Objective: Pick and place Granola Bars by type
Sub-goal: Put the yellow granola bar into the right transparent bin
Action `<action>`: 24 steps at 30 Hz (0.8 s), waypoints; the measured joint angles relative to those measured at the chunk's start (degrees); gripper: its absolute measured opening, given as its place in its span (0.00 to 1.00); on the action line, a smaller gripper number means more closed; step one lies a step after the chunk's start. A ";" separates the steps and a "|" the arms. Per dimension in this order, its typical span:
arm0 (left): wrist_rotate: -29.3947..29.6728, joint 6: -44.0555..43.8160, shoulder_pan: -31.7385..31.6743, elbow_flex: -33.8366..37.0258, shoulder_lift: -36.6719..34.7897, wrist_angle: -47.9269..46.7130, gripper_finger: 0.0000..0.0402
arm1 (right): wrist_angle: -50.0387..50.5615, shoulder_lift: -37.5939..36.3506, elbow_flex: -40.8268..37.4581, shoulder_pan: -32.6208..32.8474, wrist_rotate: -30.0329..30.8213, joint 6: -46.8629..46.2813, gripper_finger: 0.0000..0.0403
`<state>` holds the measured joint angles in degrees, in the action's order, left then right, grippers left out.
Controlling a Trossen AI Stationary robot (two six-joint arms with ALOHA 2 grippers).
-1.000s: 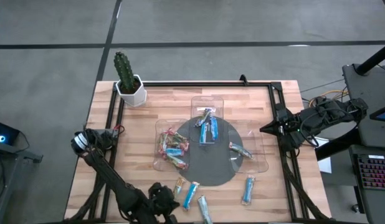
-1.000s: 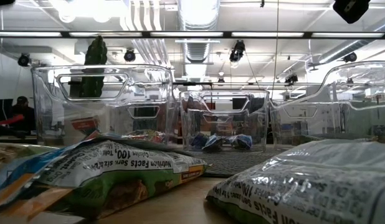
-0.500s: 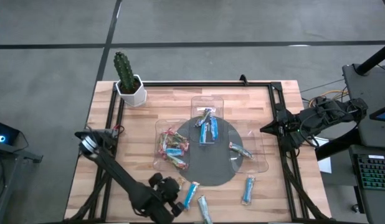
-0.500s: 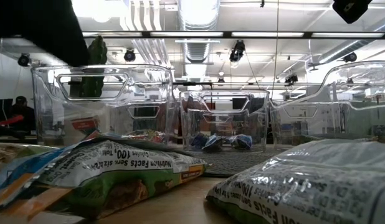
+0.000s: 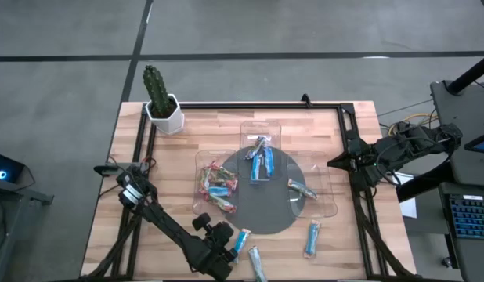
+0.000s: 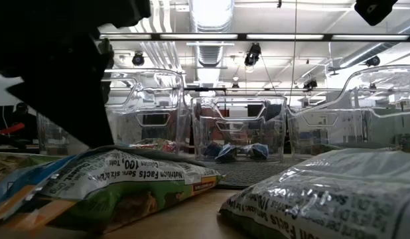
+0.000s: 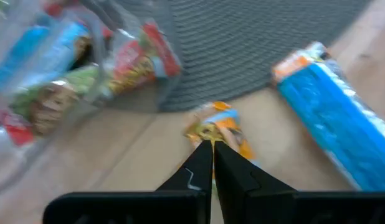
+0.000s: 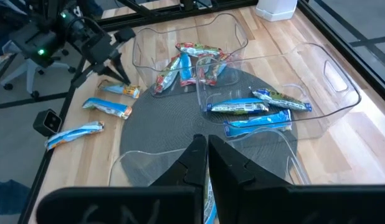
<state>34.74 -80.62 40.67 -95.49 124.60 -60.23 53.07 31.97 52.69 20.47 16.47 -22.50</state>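
Start with the pale wooden tabletop [image 5: 187, 141]: a round grey woven mat [image 5: 265, 192] lies at its middle, and three clear plastic trays [image 5: 261, 137] stand on or around that mat. The tray towards the left edge already holds a mixed heap of red, green and blue wrapped granola bars [image 5: 214, 188], the tray towards the far edge holds blue ones, and the tray towards the right edge holds one silvery bar. Four bars lie loose along the near edge.

Your working arm is the left one. Its left gripper [image 5: 220, 235] hangs low over the near edge, just off the mat's rim, with its fingers pressed together and nothing between them. Directly ahead of the tips lies the small orange-and-gold wrapped granola bar [image 7: 216, 127], flat on the wood just beside the mat. Its long axis runs roughly in line with the closed fingers (so they point along the bar, not across it). You would likely need to part the fingers before coming down. The long blue bar [image 7: 332, 118] lies just beside it, near enough to be nudged.

The right gripper [image 5: 336, 162] waits at the right edge, also closed and empty, well apart from the loose bars. The left arm is clearly nearer.
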 joint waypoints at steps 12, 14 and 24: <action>-6.13 4.38 -0.33 -1.02 1.30 5.36 0.00 | 0.37 0.00 0.00 0.00 -0.07 -0.22 0.02; -6.87 4.11 -0.03 -1.02 1.31 5.35 0.00 | 0.39 0.00 0.00 0.00 -0.16 -0.21 0.02; -11.55 4.09 1.45 -6.44 1.39 4.86 0.00 | 0.79 0.00 0.00 0.00 -1.55 0.06 0.02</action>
<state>23.19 -76.53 42.13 -101.93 125.99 -55.36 53.86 31.97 52.69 20.47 14.92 -22.44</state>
